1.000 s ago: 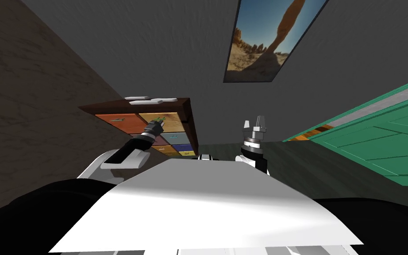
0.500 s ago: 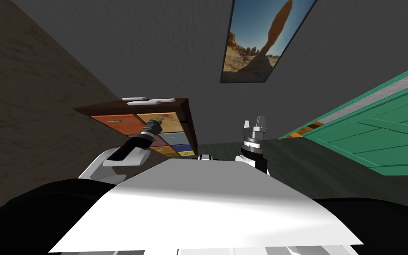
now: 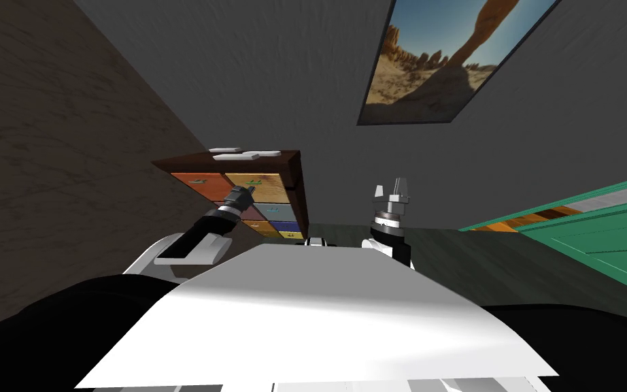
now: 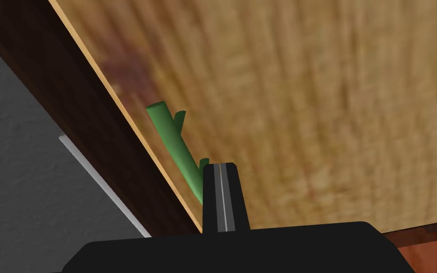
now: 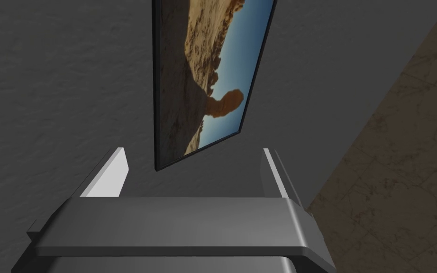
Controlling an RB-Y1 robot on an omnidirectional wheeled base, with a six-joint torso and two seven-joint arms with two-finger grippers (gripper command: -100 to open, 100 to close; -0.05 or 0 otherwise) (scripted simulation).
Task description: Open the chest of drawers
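The chest of drawers [image 3: 296, 184] has a dark brown frame and coloured drawer fronts, and stands against the grey wall, left of centre in the head view. My left gripper [image 3: 242, 195] reaches to its upper tan drawer [image 3: 264, 182]. In the left wrist view the tan drawer front [image 4: 307, 104] is very near. Its green bar handle [image 4: 172, 137] runs down to my left gripper [image 4: 222, 175]. The fingers are shut together, with the handle's lower end right beside them. My right gripper [image 3: 392, 192] is held up right of the chest, open, with nothing between its fingers [image 5: 113, 173].
Three flat white things [image 3: 245, 154] lie on the chest's top. A brown stone-patterned wall [image 3: 47, 170] runs close along my left. A green door [image 3: 604, 231] stands at the right. A framed desert picture [image 3: 441, 61] hangs on the grey wall.
The head view has swung, so the chest and the picture sit further right; that is my own turn. My left gripper stays at the tan drawer. The right arm has not moved.
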